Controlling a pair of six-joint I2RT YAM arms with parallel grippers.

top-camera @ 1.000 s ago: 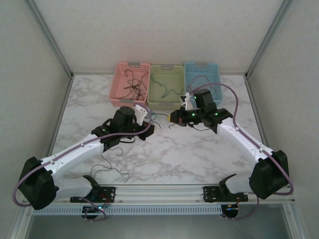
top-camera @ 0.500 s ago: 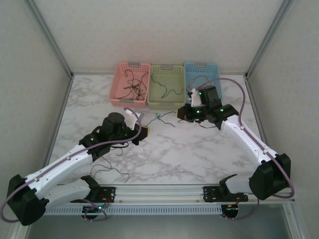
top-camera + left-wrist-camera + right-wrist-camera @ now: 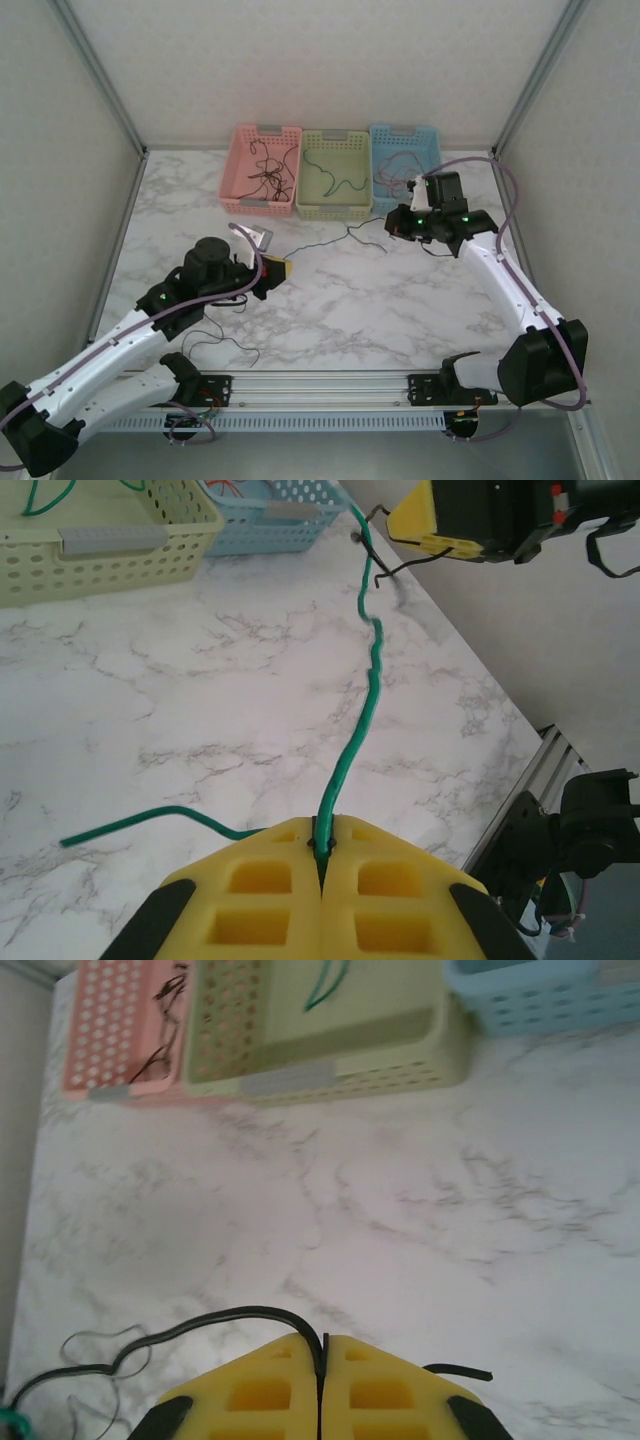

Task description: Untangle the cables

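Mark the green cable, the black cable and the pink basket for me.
green cable [image 3: 362, 725]: left wrist view, middle of its long run.
black cable [image 3: 250, 1310]: right wrist view, top of its arc.
pink basket [image 3: 240, 205]: top external view, its near wall.

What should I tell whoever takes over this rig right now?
Left gripper: shut on the green cable.
Right gripper: shut on a black cable.
The green cable is stretched over the table between the grippers and seems to meet the black one by the right gripper; not yet separated.
Done: cables lie in the pink basket, green basket and blue basket.
Left: part this pair, sort them, then the loose black cable on the near side.
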